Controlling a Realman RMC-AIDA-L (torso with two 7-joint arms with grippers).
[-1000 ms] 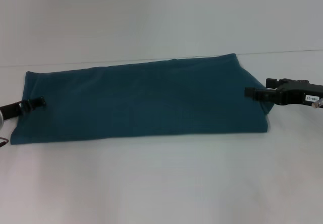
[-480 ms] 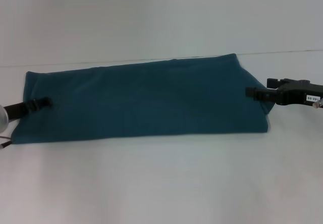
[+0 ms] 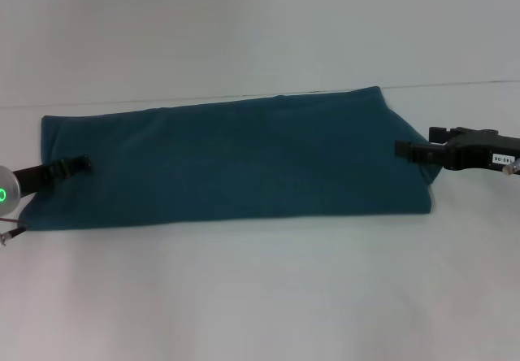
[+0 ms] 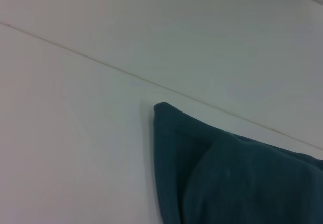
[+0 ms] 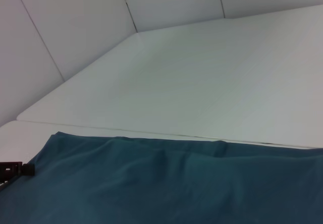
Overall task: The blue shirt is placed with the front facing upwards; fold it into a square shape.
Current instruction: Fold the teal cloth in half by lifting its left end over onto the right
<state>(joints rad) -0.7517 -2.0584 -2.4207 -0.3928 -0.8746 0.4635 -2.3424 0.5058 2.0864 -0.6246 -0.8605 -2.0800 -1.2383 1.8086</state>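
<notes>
The blue shirt (image 3: 231, 158) lay as a long band across the middle of the head view, already folded lengthwise, so what remained in my judgement was bringing the short ends together into a square. My left tool (image 3: 75, 166) sat over the cloth at the band's left end, and my right tool (image 3: 404, 149) sat at its right end; the right one was open and not grasping cloth, but I could not tell from any view whether the left was released, clenched, or grasping cloth. The main risk I saw was lifting an end with only the top layer caught: the stacked layers would then slide apart and the lengthwise fold would open. A second risk was uneven pull, since the band already ran slightly askew, higher at the right of the frame than at the left, and a crooked carry would give a skewed packet, not a square. The left end's upper corner (image 4: 160, 106) looked crisp in the left wrist view, well apart from any obstacle. The desk (image 3: 260, 296) lay bare below the band and to both sides, and a seam line (image 3: 455, 84) ran just behind its upper edge.
</notes>
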